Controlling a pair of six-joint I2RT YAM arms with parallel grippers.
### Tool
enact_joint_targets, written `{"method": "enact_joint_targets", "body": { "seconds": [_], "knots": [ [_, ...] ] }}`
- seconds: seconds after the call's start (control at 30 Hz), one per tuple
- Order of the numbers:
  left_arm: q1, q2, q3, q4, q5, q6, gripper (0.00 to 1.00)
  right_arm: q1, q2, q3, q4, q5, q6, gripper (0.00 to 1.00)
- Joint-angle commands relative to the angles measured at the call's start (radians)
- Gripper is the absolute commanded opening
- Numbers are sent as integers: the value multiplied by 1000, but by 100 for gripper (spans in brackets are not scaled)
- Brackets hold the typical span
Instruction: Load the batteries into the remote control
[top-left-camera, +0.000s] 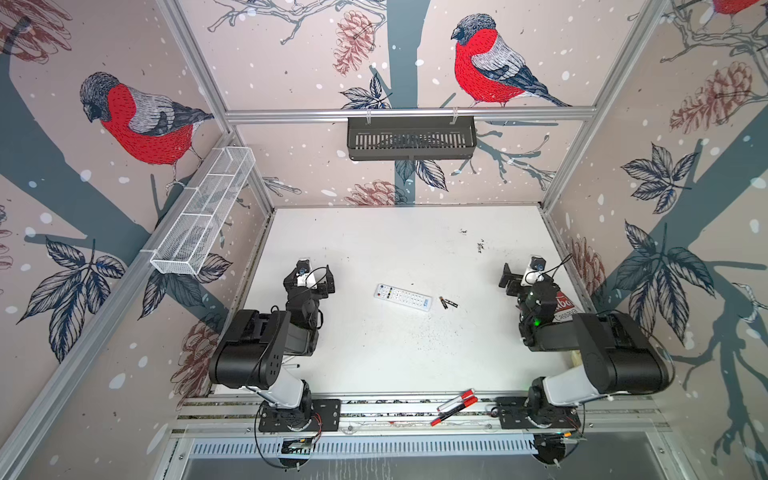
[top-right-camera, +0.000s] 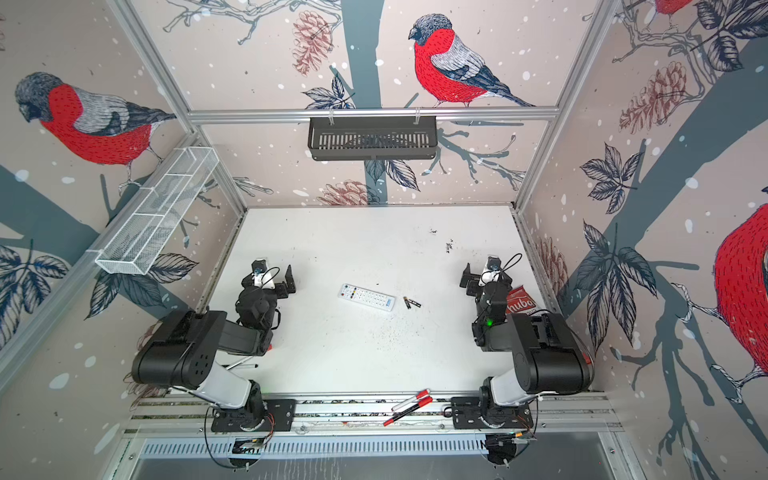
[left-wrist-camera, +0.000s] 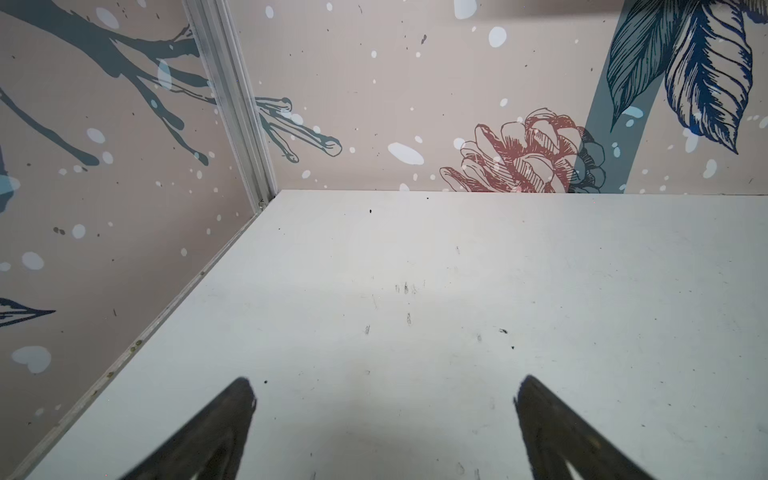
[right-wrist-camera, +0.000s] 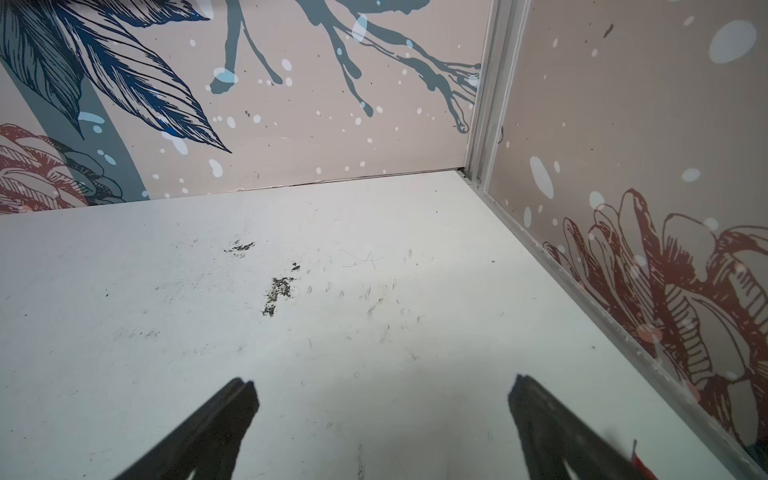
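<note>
Top view: remote control (top-left-camera: 402, 297) between pincers (top-left-camera: 326, 284) (top-left-camera: 508, 278)

Bright, even light; soft shadows, wide-angle edge bending, slightly soft focus.

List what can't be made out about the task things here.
- Remote: buttons up in both top views; its underside, with any battery cover, is hidden.
- Batteries: too small in both top views to read markings.
- Red packet: top views, mostly hidden behind the right arm.
- Wrist views: neither shows remote or batteries.
</note>
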Motion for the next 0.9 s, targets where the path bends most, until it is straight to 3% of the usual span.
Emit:
{"method": "enact_joint_targets", "body": {
  "seconds": [0.0, 0.87],
  "knots": [
    [3, -1, 2, 24, 8, -1, 98, 1, 0, 3, 10, 9, -4, 100],
    [2, 0, 2, 23, 8, -1, 98, 15, -1, 0, 18, 26, -15, 99]
  ]
}}
